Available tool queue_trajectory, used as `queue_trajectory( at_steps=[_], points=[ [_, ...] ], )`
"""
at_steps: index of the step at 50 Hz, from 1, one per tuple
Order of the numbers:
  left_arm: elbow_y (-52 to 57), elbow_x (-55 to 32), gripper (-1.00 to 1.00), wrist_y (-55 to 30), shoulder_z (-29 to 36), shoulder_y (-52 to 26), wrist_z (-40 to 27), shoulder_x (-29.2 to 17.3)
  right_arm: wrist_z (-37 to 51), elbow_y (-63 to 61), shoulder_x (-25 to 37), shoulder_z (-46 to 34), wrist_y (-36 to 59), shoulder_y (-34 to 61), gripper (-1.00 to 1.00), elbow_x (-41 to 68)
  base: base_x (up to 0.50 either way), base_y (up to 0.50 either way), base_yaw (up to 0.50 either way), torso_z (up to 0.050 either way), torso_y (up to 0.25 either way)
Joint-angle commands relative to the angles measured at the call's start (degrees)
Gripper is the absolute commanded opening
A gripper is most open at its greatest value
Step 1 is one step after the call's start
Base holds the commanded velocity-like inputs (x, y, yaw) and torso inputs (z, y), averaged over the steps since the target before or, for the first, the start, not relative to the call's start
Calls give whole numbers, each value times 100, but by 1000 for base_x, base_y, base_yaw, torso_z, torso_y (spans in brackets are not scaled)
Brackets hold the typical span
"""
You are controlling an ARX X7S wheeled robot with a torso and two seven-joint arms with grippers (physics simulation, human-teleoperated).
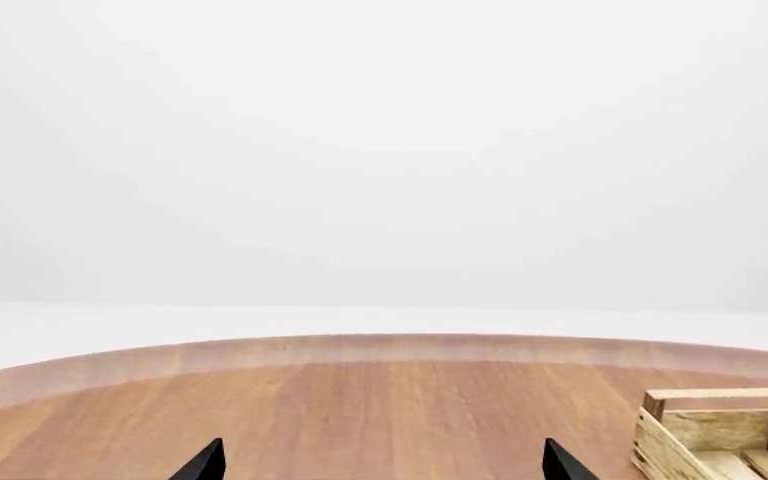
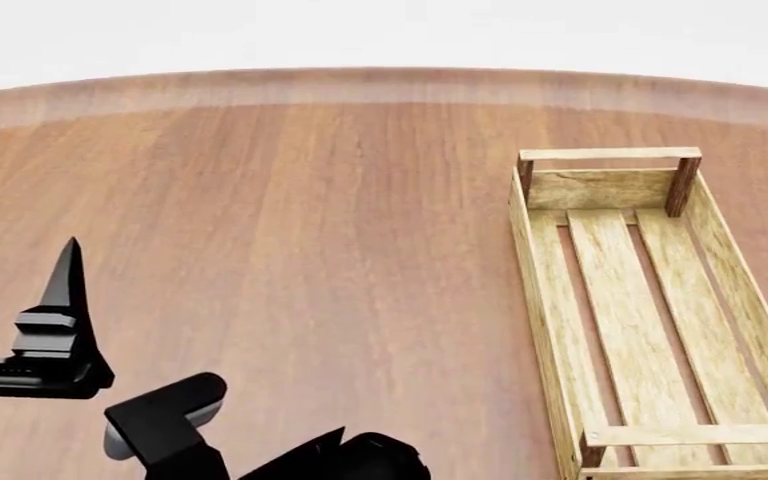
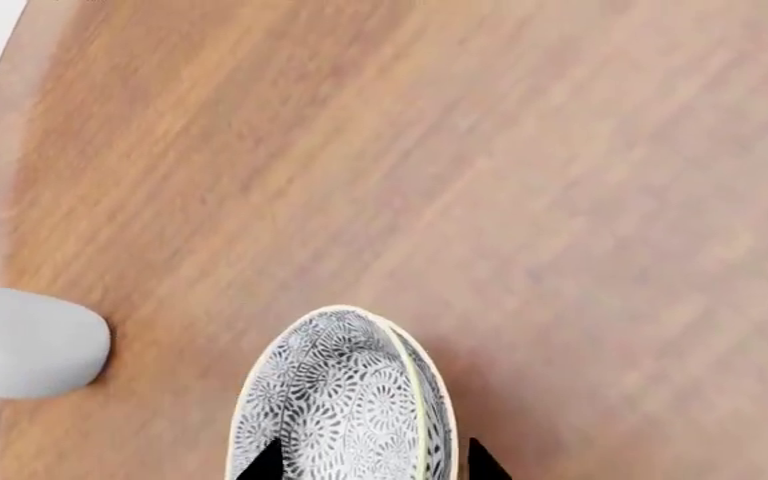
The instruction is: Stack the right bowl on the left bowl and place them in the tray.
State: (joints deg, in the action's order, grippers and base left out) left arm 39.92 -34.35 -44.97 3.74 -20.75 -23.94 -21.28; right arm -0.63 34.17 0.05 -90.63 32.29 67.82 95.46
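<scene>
Two nested patterned bowls clamped at the rim by right gripper, above bare table. Tray empty, near table's right edge. Left gripper open, idle. Advisable: level before lowering between tray's sides.

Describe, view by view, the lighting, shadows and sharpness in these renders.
Head view: even, flat light, no glare, only faint shading under the tray slats. Left wrist view: blank white background above the table. Right wrist view: bowl pattern sharp, a soft shadow beside it, the wood grain slightly smeared.
</scene>
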Motion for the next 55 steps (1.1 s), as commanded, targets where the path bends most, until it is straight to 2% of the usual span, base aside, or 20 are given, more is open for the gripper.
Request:
queue_trajectory(
  at_steps=[1, 16, 31, 49, 50, 55],
  points=[
    [-9, -32, 100, 22, -22, -2, -21, -14, -15, 32, -4, 33, -11, 1, 100, -22, 0, 0, 0, 0, 0],
    [-20, -17, 100, 99, 64, 55, 29, -60, -102, 120, -5, 25, 78, -45, 100, 0, 0, 0, 0, 0, 0],
    [-43, 45, 100, 187, 153, 104, 43, -96, -215, 24, -4, 43, 102, -60, 100, -175, 0, 0, 0, 0, -242],
    [-34, -103, 100, 316, -5, 173, 76, -108, -210, 111, -5, 42, 102, -84, 100, -159, 0, 0, 0, 0, -1],
    [-43, -94, 100, 321, 2, 173, 73, -110, -132, 136, -5, 54, 47, -95, -100, -155, 0, 0, 0, 0, 0],
    [-47, -104, 100, 338, -4, 175, 71, -110, -165, 60, -5, 37, 50, -92, -100, -204, 0, 0, 0, 0, 0]
  ],
)
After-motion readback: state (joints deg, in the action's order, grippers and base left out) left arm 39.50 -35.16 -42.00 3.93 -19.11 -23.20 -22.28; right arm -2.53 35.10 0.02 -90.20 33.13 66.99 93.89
